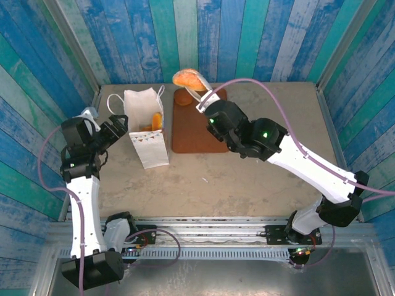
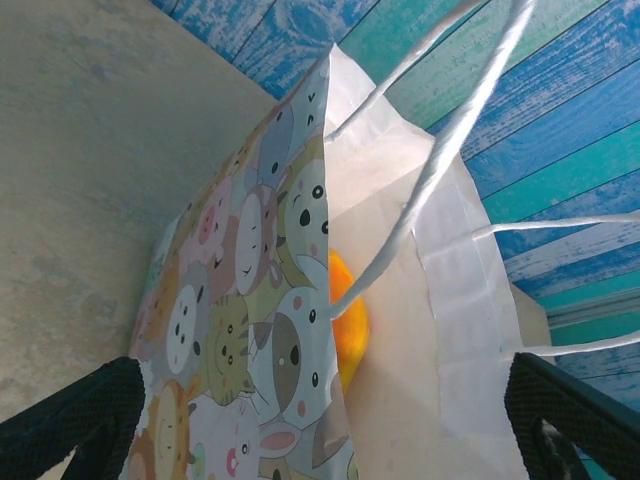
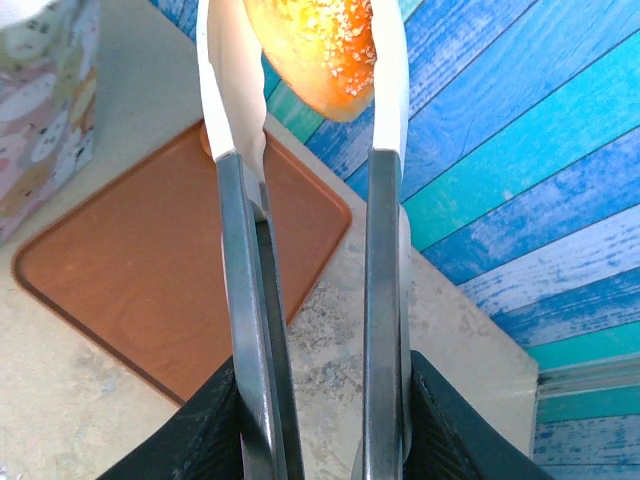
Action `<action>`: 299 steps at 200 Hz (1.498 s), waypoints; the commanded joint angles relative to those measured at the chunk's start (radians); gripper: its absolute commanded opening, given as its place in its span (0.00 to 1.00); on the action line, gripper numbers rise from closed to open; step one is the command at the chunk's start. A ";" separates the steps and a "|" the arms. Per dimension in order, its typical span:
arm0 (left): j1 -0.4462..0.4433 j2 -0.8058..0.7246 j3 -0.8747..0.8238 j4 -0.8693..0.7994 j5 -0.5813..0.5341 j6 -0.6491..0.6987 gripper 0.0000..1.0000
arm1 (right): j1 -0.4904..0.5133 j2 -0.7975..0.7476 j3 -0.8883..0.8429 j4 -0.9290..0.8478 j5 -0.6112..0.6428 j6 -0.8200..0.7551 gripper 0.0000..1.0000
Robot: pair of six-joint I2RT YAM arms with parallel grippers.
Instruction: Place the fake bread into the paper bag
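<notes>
White printed paper bag (image 2: 260, 330) between the wide left jaws holds an orange roll (image 2: 348, 320); right jaws clamp a golden seeded bun (image 3: 325, 45)

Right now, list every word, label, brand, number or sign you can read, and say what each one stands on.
None: no readable text in any view.
paper bag: cartoon animal faces and small flags, no letters.
fake bread: seeds on top, no label.
brown board: plain, unmarked.
</notes>
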 commanded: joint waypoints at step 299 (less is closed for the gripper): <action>0.006 0.044 -0.116 0.146 0.049 -0.032 0.45 | 0.177 0.414 0.416 -0.082 -0.153 0.322 0.33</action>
